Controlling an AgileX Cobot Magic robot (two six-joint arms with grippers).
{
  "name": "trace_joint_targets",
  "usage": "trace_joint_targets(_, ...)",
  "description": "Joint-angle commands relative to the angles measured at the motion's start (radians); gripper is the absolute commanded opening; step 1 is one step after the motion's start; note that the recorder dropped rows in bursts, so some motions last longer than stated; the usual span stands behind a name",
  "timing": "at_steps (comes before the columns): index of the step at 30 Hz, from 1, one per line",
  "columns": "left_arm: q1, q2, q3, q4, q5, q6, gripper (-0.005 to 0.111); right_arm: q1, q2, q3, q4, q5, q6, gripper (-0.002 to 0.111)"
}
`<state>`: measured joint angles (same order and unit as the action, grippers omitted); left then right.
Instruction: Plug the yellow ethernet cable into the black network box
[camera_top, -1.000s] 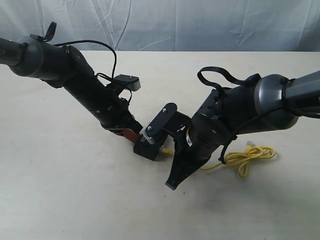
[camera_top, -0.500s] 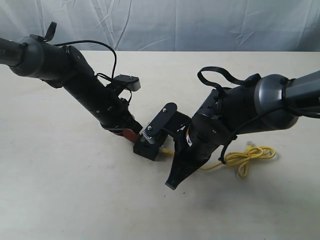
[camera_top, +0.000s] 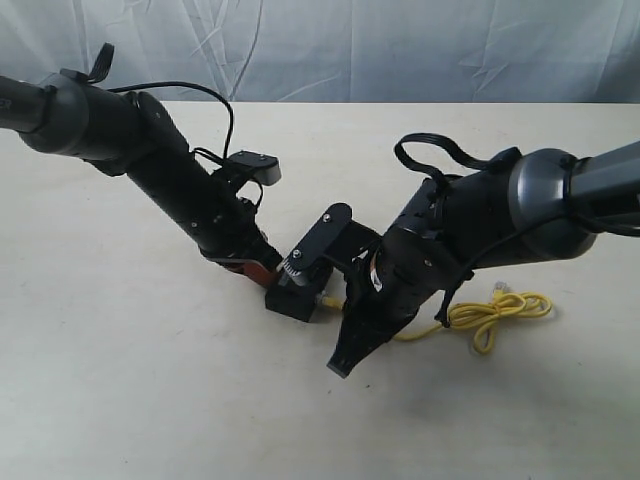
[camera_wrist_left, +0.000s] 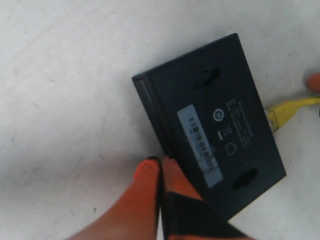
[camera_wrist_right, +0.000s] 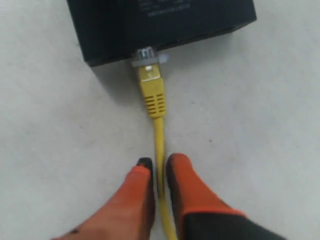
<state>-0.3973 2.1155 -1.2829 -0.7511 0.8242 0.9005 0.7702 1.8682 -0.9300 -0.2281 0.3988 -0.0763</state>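
The black network box (camera_wrist_left: 220, 100) lies flat on the table with its pale label (camera_wrist_left: 200, 145) up. My left gripper (camera_wrist_left: 161, 162) is shut, its orange fingertips resting against the box's long side. The yellow ethernet cable (camera_wrist_right: 159, 135) runs straight to the box (camera_wrist_right: 160, 25), and its plug (camera_wrist_right: 150, 75) sits in a side port. My right gripper (camera_wrist_right: 159, 167) is shut on the cable a short way behind the plug. In the exterior view the box (camera_top: 292, 300) lies between both arms. The cable's loose knotted loop (camera_top: 500, 312) trails to the right.
The pale table (camera_top: 150, 380) spreads around the box. A wrinkled light backdrop (camera_top: 400, 50) hangs behind its far edge. The right arm's black wiring (camera_top: 440, 150) arches above its wrist.
The right gripper and the box have hardly moved. Both grips are unchanged.
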Motion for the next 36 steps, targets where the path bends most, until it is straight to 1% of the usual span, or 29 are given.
trace_joint_targets(1, -0.002, -0.011, -0.004, 0.009, -0.001, 0.001, 0.000, 0.000, -0.008, -0.003, 0.001, -0.009, 0.000, 0.040)
trace_joint_targets(3, -0.002, -0.011, -0.004, 0.009, -0.012, 0.001, 0.000, 0.000, -0.008, -0.003, 0.001, -0.009, 0.000, 0.048)
trace_joint_targets(6, -0.002, -0.011, -0.004, 0.009, -0.014, 0.001, 0.000, 0.000, -0.014, -0.003, 0.001, -0.001, 0.000, 0.053)
trace_joint_targets(10, -0.002, -0.011, -0.004, 0.021, -0.017, 0.001, 0.000, -0.001, -0.054, -0.003, 0.001, 0.019, 0.000, 0.054)
trace_joint_targets(14, -0.002, -0.011, -0.004, 0.095, -0.023, -0.008, 0.000, -0.001, -0.152, -0.003, 0.014, 0.049, 0.000, 0.054)
trace_joint_targets(16, -0.002, -0.027, -0.004, 0.157, -0.032, -0.027, 0.000, -0.001, -0.189, -0.003, 0.024, 0.073, 0.018, 0.054)
trace_joint_targets(17, 0.000, -0.057, -0.006, 0.236, -0.052, -0.112, 0.000, -0.001, -0.212, -0.003, 0.029, 0.098, 0.054, 0.051)
trace_joint_targets(18, 0.014, -0.102, -0.006, 0.314, -0.078, -0.202, 0.000, -0.001, -0.232, -0.003, 0.030, 0.115, 0.101, 0.043)
trace_joint_targets(19, 0.024, -0.130, -0.006, 0.350, -0.080, -0.252, 0.000, -0.001, -0.243, -0.003, 0.030, 0.123, 0.125, 0.037)
trace_joint_targets(20, 0.046, -0.182, -0.006, 0.404, -0.083, -0.355, 0.000, -0.001, -0.261, -0.003, 0.030, 0.133, 0.162, 0.021)
trace_joint_targets(22, 0.084, -0.270, 0.003, 0.443, -0.079, -0.452, 0.000, -0.013, -0.283, -0.003, 0.039, 0.146, 0.201, 0.000)
trace_joint_targets(23, 0.098, -0.303, 0.009, 0.444, -0.077, -0.462, 0.000, -0.028, -0.291, -0.003, 0.058, 0.152, 0.208, 0.000)
trace_joint_targets(25, 0.130, -0.395, 0.043, 0.444, -0.077, -0.493, 0.000, -0.107, -0.323, -0.003, 0.117, 0.172, 0.207, 0.000)
trace_joint_targets(26, 0.153, -0.466, 0.073, 0.445, -0.088, -0.509, 0.000, -0.175, -0.360, -0.003, 0.157, 0.190, 0.207, 0.000)
trace_joint_targets(31, 0.207, -0.656, 0.179, 0.445, -0.174, -0.564, 0.000, -0.351, -0.497, 0.015, 0.228, 0.209, 0.207, 0.000)
trace_joint_targets(34, 0.232, -0.797, 0.250, 0.442, -0.230, -0.586, 0.000, -0.414, -0.622, 0.053, 0.234, 0.207, 0.207, 0.000)
trace_joint_targets(36, 0.237, -0.886, 0.302, 0.442, -0.280, -0.587, 0.000, -0.430, -0.708, 0.090, 0.213, 0.209, 0.207, 0.000)
